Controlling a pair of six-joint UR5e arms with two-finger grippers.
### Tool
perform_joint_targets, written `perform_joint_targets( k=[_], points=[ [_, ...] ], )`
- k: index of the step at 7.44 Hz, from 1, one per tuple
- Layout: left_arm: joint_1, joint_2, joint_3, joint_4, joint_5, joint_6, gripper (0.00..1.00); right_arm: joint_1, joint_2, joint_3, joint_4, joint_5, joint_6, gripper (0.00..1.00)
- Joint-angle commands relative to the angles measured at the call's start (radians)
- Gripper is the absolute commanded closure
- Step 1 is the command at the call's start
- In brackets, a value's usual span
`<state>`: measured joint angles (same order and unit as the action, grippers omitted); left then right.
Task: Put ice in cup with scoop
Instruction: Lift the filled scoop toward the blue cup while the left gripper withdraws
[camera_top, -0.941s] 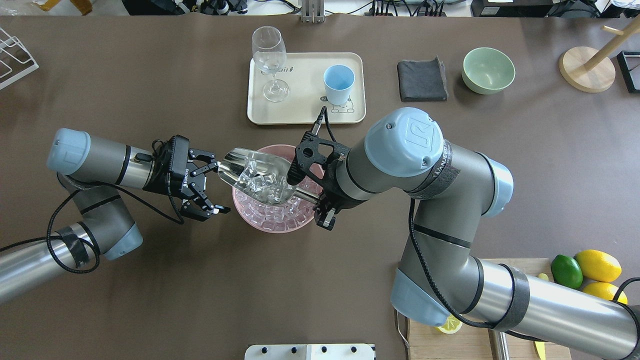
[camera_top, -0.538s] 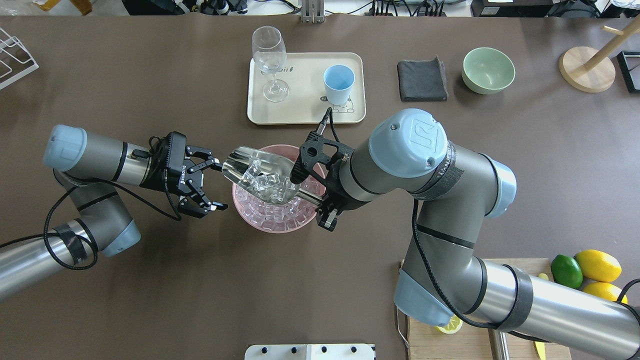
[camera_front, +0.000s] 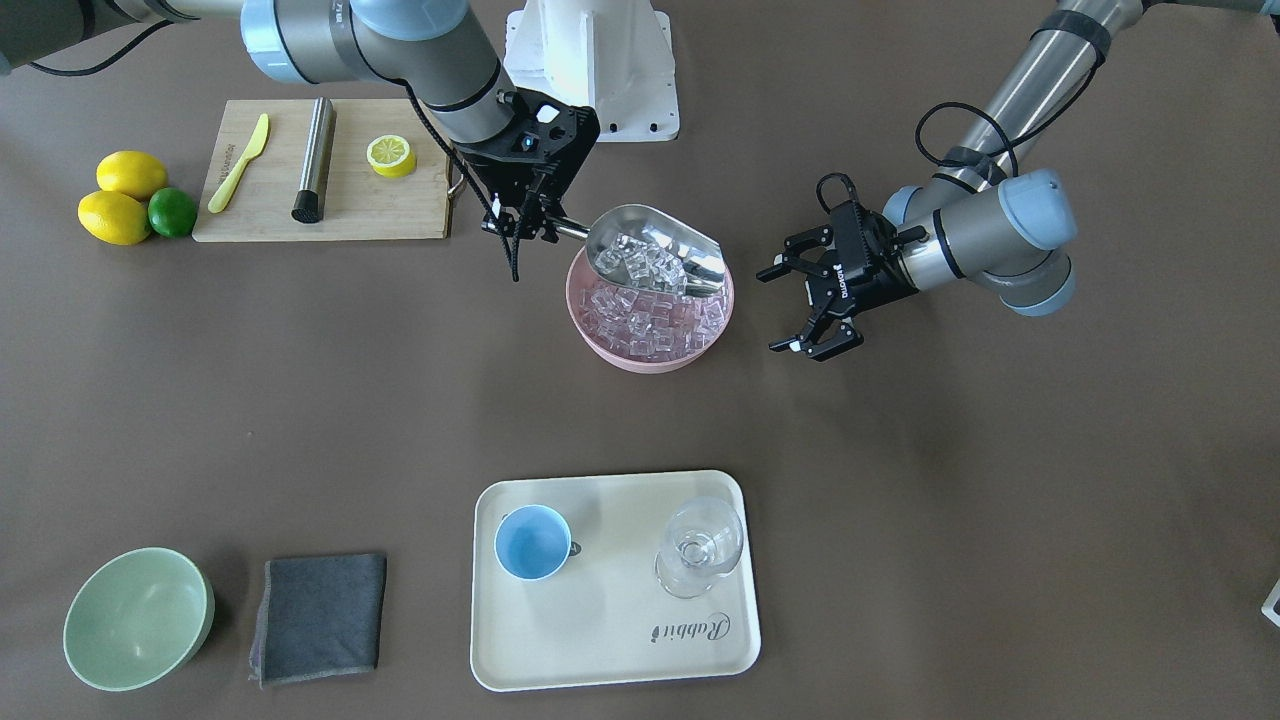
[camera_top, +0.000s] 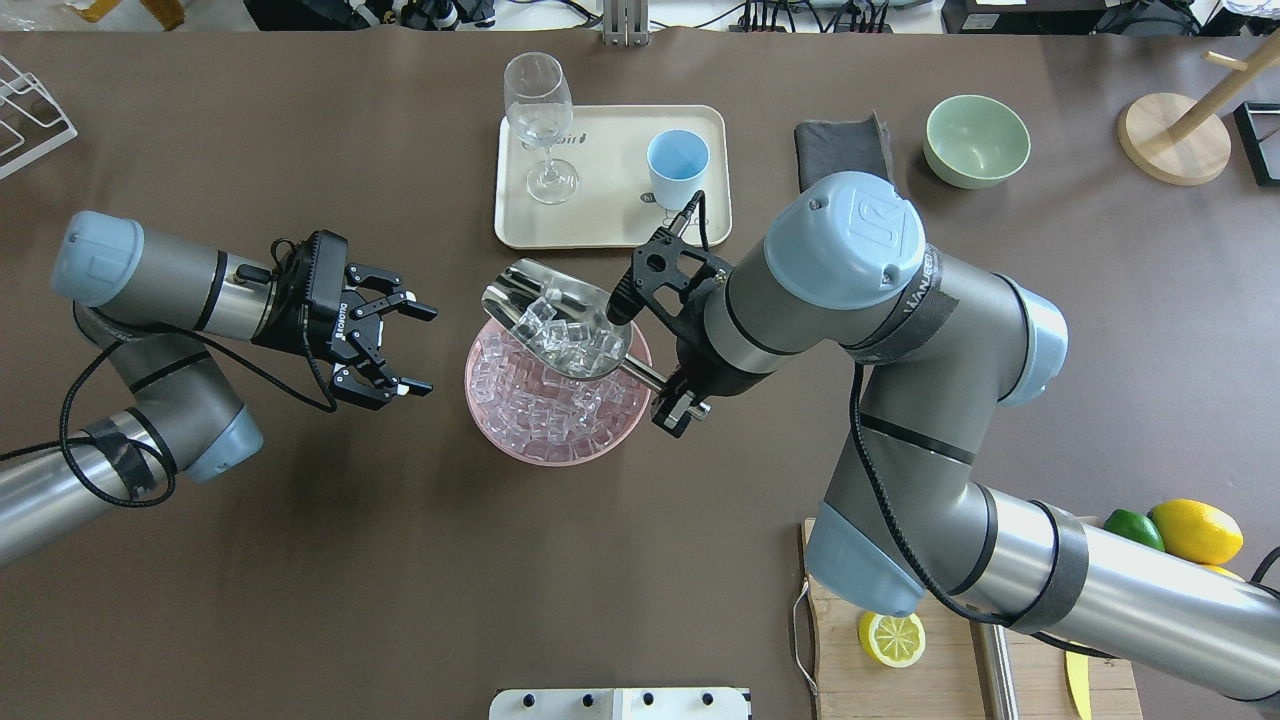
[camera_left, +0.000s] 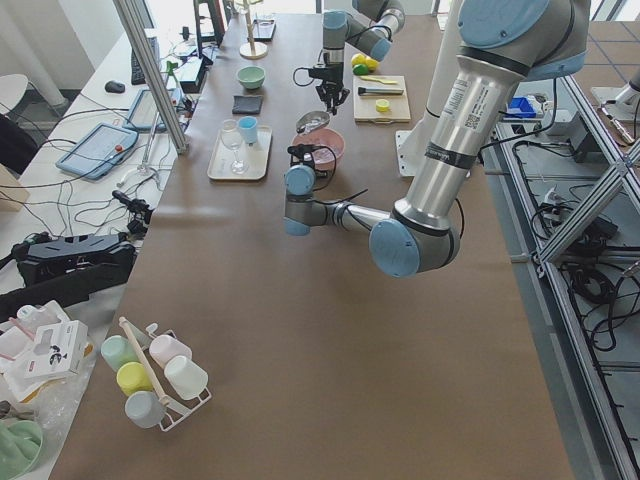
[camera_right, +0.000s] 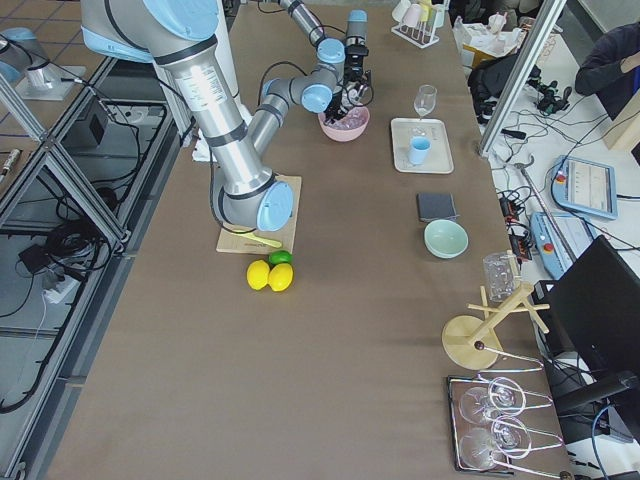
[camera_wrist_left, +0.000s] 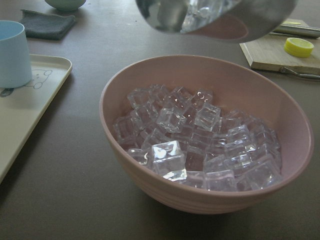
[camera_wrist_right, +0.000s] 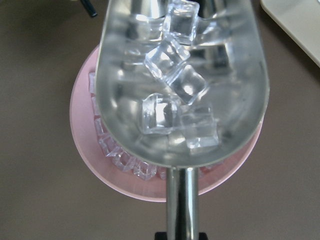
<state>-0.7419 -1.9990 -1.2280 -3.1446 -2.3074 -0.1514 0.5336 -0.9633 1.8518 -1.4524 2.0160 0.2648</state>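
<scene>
My right gripper (camera_top: 668, 386), clenched on the scoop (camera_top: 556, 318) handle, holds the ice (camera_top: 568, 336) up over the bowl; I've backed the left gripper (camera_top: 420, 348) off, released.

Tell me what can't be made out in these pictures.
Cloth: overhead view, partly hidden by the right arm.
Lime: overhead view, mostly behind the same arm.
Scoop handle: right wrist view, cut off at the bottom edge.
Ice in the scoop: both side views, too small to count.
</scene>
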Motion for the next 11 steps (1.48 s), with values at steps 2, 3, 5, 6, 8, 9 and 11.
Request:
perform_joint_targets(
  k=[2,3,5,6,8,9,11],
  points=[
    [-0.056,0.02,-0.062,0.131,-0.043,0.003,0.02,0.094,0.005,0.003,-0.15,0.052,0.027,1.0],
    [-0.071,0.043,-0.115,0.194,-0.043,0.003,0.02,0.123,0.003,0.003,-0.178,0.068,0.025,1.0],
    [-0.105,0.159,-0.288,0.376,-0.044,0.003,0.02,0.164,0.003,0.001,-0.233,0.09,0.027,1.0],
    [-0.114,0.201,-0.345,0.467,-0.044,0.003,0.02,0.192,0.005,0.0,-0.264,0.119,0.025,1.0],
    [-0.151,0.261,-0.438,0.657,-0.044,0.004,0.02,0.226,0.008,0.0,-0.318,0.135,0.025,1.0],
    [-0.195,0.287,-0.449,0.726,-0.044,0.004,0.02,0.238,0.011,-0.005,-0.344,0.133,0.025,1.0],
    [-0.237,0.325,-0.467,0.817,-0.043,0.003,0.02,0.259,0.027,-0.061,-0.344,0.135,0.025,1.0]
  ],
)
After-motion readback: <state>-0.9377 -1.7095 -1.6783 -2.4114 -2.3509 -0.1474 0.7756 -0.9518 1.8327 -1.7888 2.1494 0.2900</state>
